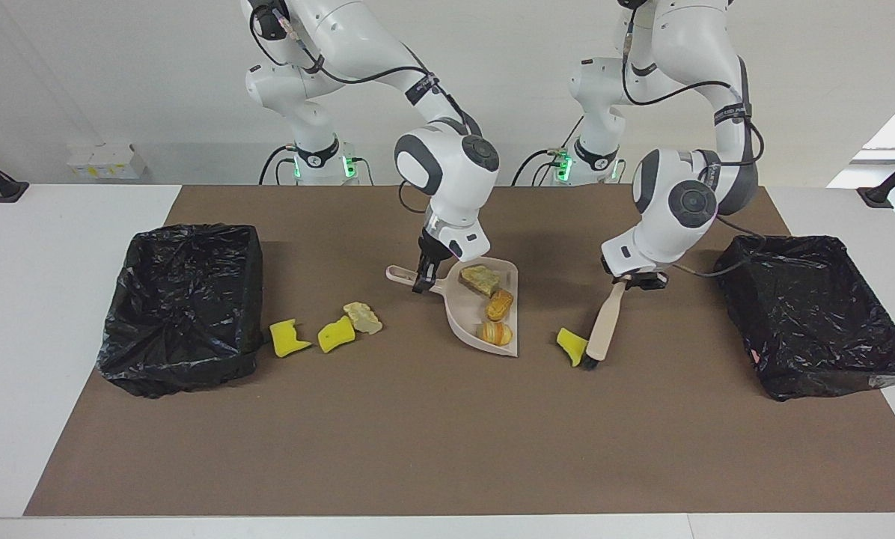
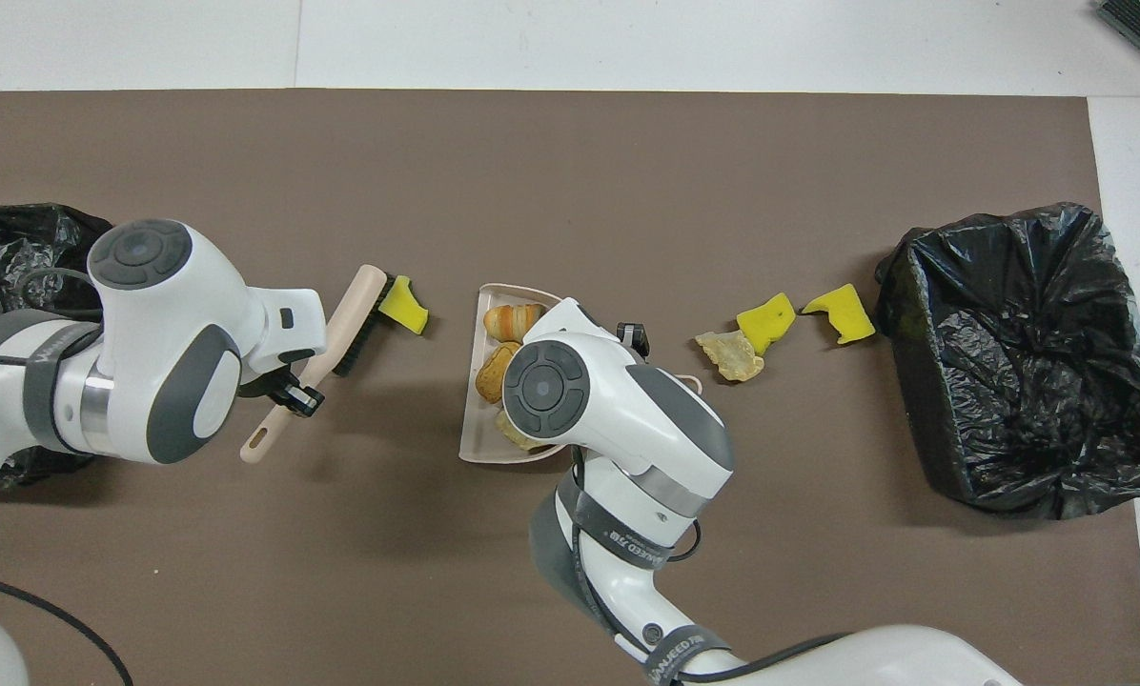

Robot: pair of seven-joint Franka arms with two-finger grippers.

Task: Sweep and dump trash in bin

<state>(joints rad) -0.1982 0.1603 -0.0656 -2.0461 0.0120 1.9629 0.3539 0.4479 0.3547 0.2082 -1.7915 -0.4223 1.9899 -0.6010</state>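
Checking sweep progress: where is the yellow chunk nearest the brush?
The yellow chunk lies against the brush bristles, between the brush and the dustpan, toward the left arm's end.

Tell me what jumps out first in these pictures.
At mid-table the right gripper holds a beige dustpan with three brown lumps in it. Beside it the left gripper presses a brush against a yellow sponge chunk. A black-lined bin stands at each end of the table.

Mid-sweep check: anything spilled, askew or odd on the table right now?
Nothing spilled. The dustpan holds three lumps; the yellow chunk at the brush lies flat, turned by the bristles. Three bits lie unswept beside the bin.
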